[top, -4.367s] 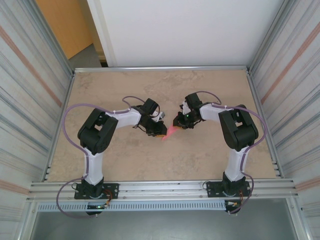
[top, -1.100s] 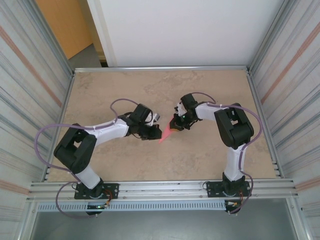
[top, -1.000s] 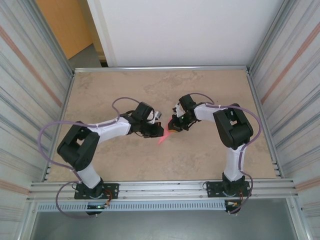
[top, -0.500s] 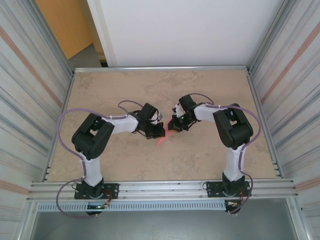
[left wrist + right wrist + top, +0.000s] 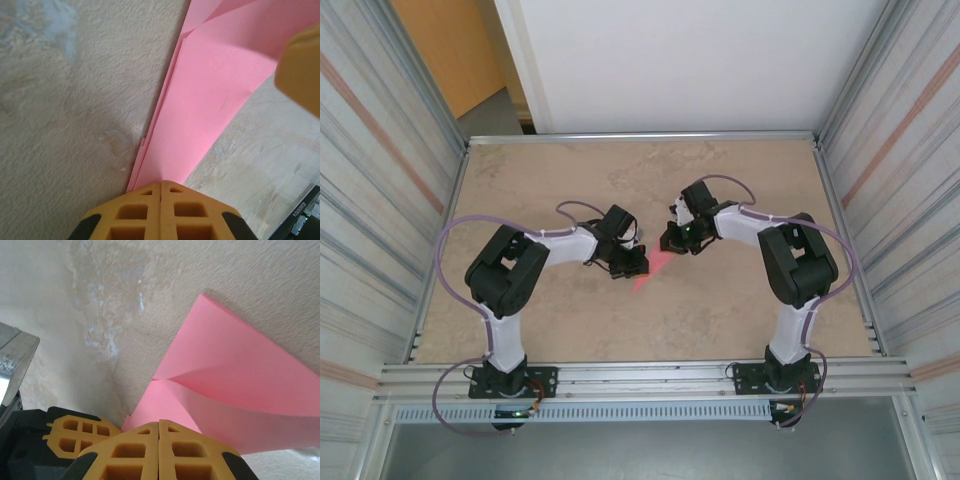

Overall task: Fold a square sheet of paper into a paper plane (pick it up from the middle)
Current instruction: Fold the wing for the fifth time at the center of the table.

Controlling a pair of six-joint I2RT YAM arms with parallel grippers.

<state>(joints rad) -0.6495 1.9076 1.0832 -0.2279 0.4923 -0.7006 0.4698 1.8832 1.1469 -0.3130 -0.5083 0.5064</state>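
Top external view is showing the pink paper sheet (image 5: 651, 271), folded into a narrow pointed wedge. It is lying flat mid-way across the mottled beige table (image 5: 740, 310), tip aiming toward 7 o'clock. The left gripper (image 5: 636, 265) is reaching in from 9 o'clock and the right gripper (image 5: 670, 245) from 3 o'clock, both arms bending low.

Left wrist view: smooth layered paper is running toward 1 o'clock from ribbed yellow fingers (image 5: 135, 215), which are pressing together at its narrow end.

Right wrist view: fingers (image 5: 130, 457) are pressing together at 6 o'clock against a creased flap.

paper plane (image 5: 649, 273) on the table (image 5: 740, 310) centre, left hand (image 5: 636, 266) at its left, right hand (image 5: 673, 244) behind it
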